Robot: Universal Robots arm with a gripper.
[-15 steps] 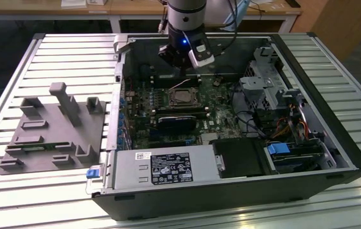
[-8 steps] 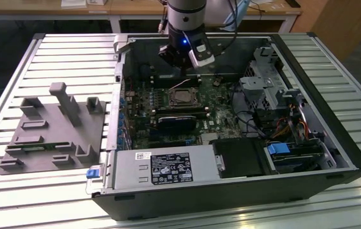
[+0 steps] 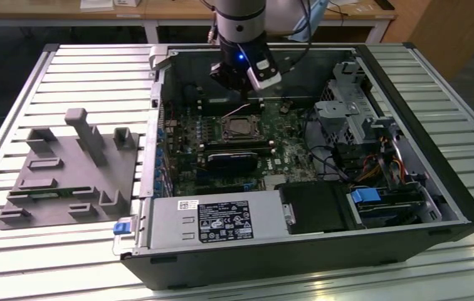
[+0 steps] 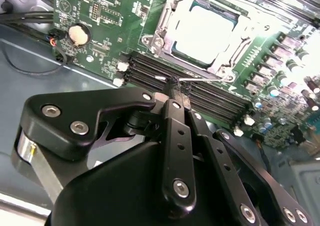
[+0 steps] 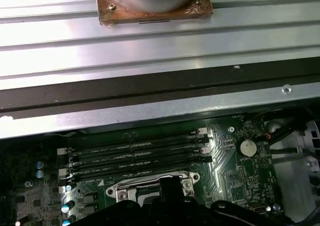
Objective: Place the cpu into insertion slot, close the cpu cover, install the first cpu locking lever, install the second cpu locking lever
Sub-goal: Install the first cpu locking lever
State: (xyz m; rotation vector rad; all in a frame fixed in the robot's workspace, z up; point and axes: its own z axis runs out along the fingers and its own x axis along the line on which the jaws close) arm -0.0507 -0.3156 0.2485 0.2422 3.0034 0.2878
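The gripper (image 4: pixel 175 88) is clenched: in the second wrist view its black fingers (image 4: pixel 176 131) are pressed together on the end of a thin wire locking lever (image 4: pixel 196 76). In the exterior view the gripper (image 3: pixel 242 101) hangs inside an open computer case (image 3: pixel 404 157), with that lever (image 3: pixel 235 113) slanting up to it from the socket.

Just past the fingertips the cpu (image 4: pixel 205 31) lies flat in the insertion slot (image 4: pixel 151 41), its silver-grey top showing through the window of the cpu cover (image 4: pixel 167 21), which is down over it.

Between the gripper and the socket run four long black memory slots (image 4: pixel 150 68). A round coin cell (image 4: pixel 78 33) sits on the green board well off to one side. White print dots the board, too small to make out.

In the exterior view a black card with a fan (image 3: pixel 229 164) lies near the socket. The power supply (image 3: pixel 170 229) carries a black printed label (image 3: pixel 224 221) and a small white one (image 3: pixel 189 204). A drive cage (image 3: pixel 350 116) with loose cables stands toward the exterior view's right.

The case rests on a slatted metal table (image 3: pixel 44 251); a grey moulded fixture (image 3: pixel 69 169) lies on the exterior view's left. Wooden desks (image 3: pixel 179 9) stand behind.
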